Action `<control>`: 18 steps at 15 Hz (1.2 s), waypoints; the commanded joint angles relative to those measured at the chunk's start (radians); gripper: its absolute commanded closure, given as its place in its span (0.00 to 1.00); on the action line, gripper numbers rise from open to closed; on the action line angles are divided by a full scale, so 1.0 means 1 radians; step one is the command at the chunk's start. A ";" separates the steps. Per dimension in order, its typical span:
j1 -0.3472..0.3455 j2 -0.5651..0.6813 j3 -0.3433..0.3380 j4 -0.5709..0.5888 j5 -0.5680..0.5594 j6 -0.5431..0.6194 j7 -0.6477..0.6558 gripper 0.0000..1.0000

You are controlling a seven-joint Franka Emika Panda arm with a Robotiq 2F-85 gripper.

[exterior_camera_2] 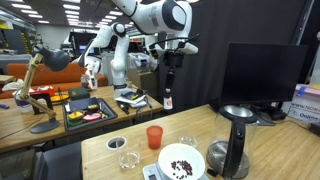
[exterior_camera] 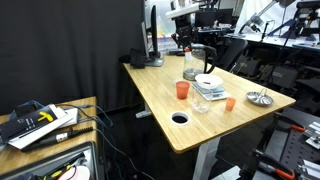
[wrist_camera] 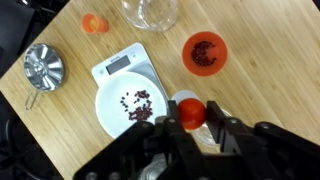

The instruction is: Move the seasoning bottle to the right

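The seasoning bottle (exterior_camera_2: 168, 92) is slim and white with a red-and-white label. It hangs upright in my gripper (exterior_camera_2: 169, 72), above the far side of the wooden table (exterior_camera_2: 110, 170). In the wrist view its red cap (wrist_camera: 191, 112) sits between my gripper's (wrist_camera: 192, 120) two black fingers, which are shut on it. A clear round glass shows just beneath the cap. In an exterior view my gripper (exterior_camera: 185, 43) is over the back of the table, and the bottle can be made out there.
A scale (wrist_camera: 125, 65) carries a white plate of beans (wrist_camera: 110, 110). Near it are an orange cup of beans (wrist_camera: 204, 52), a small orange cup (wrist_camera: 94, 23), a metal strainer (wrist_camera: 42, 65) and a glass (wrist_camera: 150, 12). A black-handled glass kettle (exterior_camera_2: 236, 140) and a monitor (exterior_camera_2: 265, 75) stand at one side.
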 commanded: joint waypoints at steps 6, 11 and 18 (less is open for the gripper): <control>-0.049 -0.204 -0.008 -0.335 0.019 0.026 0.148 0.67; -0.046 -0.187 -0.004 -0.311 0.019 0.025 0.148 0.67; -0.067 -0.212 -0.020 -0.357 0.037 0.101 0.158 0.92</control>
